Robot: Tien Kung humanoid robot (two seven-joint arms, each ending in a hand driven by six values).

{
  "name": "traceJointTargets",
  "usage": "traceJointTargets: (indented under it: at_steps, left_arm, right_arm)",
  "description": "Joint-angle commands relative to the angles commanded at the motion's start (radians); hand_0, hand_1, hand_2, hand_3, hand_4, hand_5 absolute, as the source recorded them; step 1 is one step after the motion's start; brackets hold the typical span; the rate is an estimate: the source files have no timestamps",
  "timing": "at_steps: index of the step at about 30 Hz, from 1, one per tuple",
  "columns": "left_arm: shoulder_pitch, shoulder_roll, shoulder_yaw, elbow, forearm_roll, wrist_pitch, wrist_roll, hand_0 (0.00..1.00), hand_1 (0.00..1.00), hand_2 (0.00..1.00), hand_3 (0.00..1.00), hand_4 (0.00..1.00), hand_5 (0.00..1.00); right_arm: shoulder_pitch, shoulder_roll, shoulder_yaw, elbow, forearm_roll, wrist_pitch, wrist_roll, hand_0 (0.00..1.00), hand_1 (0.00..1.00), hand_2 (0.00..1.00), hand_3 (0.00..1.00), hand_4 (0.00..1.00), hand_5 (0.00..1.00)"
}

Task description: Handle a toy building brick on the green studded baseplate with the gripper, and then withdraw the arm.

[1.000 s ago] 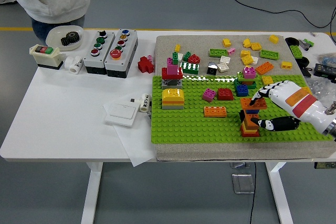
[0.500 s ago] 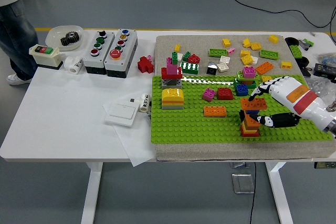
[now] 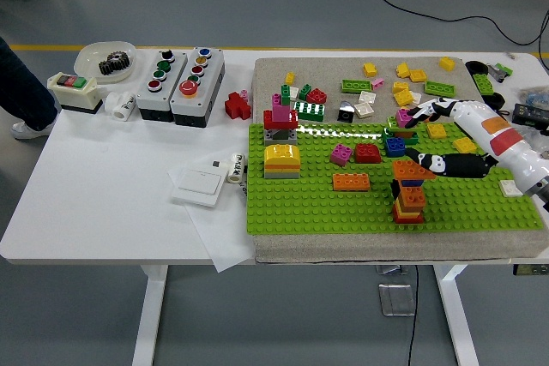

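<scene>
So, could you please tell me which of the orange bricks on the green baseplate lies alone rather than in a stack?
The flat orange brick left of the multicoloured stack; nothing sits on it.

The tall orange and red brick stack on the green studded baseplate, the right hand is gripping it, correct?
Not gripping. The head view shows the right hand open, lifted beyond the tall orange and red brick stack on the green studded baseplate, holding nothing.

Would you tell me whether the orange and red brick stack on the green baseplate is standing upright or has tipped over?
Upright. The brick stack stands vertically on the green baseplate, layers roughly level, and the right hand is off it, fingers spread.
</scene>
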Motion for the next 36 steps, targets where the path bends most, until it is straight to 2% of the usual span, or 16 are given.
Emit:
traceJointTargets:
  at_steps: [2,3,8,9,13,14,15,20,21,26,27,32,33,36]
  left_arm:
    - [0.004,0.001,-0.002,0.001,0.002,-0.001,0.001,0.549,0.629,0.691,0.611,0.640,0.740]
    - [0.004,0.001,-0.003,0.001,0.003,-0.001,0.001,0.549,0.628,0.689,0.612,0.641,0.740]
    - [0.010,0.001,-0.013,0.003,0.015,-0.007,0.003,0.549,0.628,0.689,0.612,0.641,0.740]
    - [0.012,0.001,-0.016,0.004,0.020,-0.009,0.004,0.549,0.625,0.689,0.612,0.641,0.740]
    - [0.016,0.002,-0.025,0.006,0.030,-0.014,0.004,0.549,0.625,0.689,0.612,0.641,0.740]
    - [0.017,0.003,-0.026,0.006,0.031,-0.015,0.004,0.549,0.625,0.689,0.612,0.641,0.740]
    - [0.018,0.003,-0.027,0.006,0.032,-0.015,0.004,0.549,0.625,0.689,0.613,0.640,0.737]
    - [0.021,0.004,-0.037,0.009,0.044,-0.019,0.006,0.549,0.625,0.689,0.613,0.640,0.737]
    - [0.023,0.004,-0.039,0.009,0.047,-0.020,0.007,0.548,0.621,0.688,0.614,0.642,0.740]
    - [0.027,0.003,-0.046,0.011,0.053,-0.020,0.009,0.548,0.621,0.688,0.614,0.642,0.740]
    - [0.028,0.002,-0.047,0.011,0.053,-0.020,0.009,0.548,0.622,0.688,0.614,0.643,0.741]
    - [0.029,0.002,-0.048,0.011,0.053,-0.021,0.010,0.548,0.622,0.688,0.614,0.643,0.741]
    - [0.029,0.002,-0.048,0.011,0.052,-0.021,0.010,0.548,0.620,0.688,0.615,0.643,0.741]
    - [0.028,0.002,-0.047,0.012,0.051,-0.021,0.010,0.548,0.620,0.688,0.615,0.643,0.741]
  right_arm:
    - [0.019,0.001,-0.003,0.017,0.085,0.026,-0.027,0.696,0.680,0.737,0.637,0.836,0.465]
    - [0.022,0.001,-0.004,0.020,0.130,0.031,-0.032,0.777,0.757,0.795,0.757,0.915,0.594]
    - [0.064,0.011,0.000,0.028,0.338,0.088,-0.099,0.777,0.757,0.795,0.757,0.915,0.594]
    - [0.074,0.014,0.004,0.027,0.383,0.099,-0.117,0.836,0.799,0.843,0.850,0.980,0.708]
    - [0.096,0.025,0.029,0.013,0.553,0.120,-0.164,0.836,0.799,0.843,0.850,0.980,0.708]
    - [0.098,0.026,0.032,0.010,0.592,0.121,-0.168,0.836,0.799,0.843,0.850,0.980,0.708]
    - [0.100,0.028,0.035,0.005,0.637,0.122,-0.170,0.863,0.819,0.859,0.871,0.998,0.756]
    - [0.115,0.041,0.051,-0.038,0.841,0.122,-0.177,0.863,0.819,0.859,0.871,0.998,0.756]
    - [0.119,0.044,0.055,-0.055,0.886,0.125,-0.180,0.888,0.829,0.867,0.892,0.998,0.805]
    - [0.133,0.050,0.062,-0.097,1.094,0.132,-0.193,0.888,0.829,0.867,0.892,0.998,0.805]
    - [0.136,0.052,0.062,-0.103,1.133,0.132,-0.196,0.921,0.845,0.874,0.907,0.998,0.862]
    - [0.149,0.059,0.067,-0.144,1.346,0.139,-0.213,0.921,0.845,0.874,0.907,0.998,0.862]
    - [0.150,0.060,0.068,-0.148,1.382,0.140,-0.215,0.933,0.853,0.877,0.914,0.998,0.897]
    - [0.153,0.061,0.074,-0.164,1.430,0.144,-0.220,0.933,0.853,0.877,0.914,0.998,0.897]
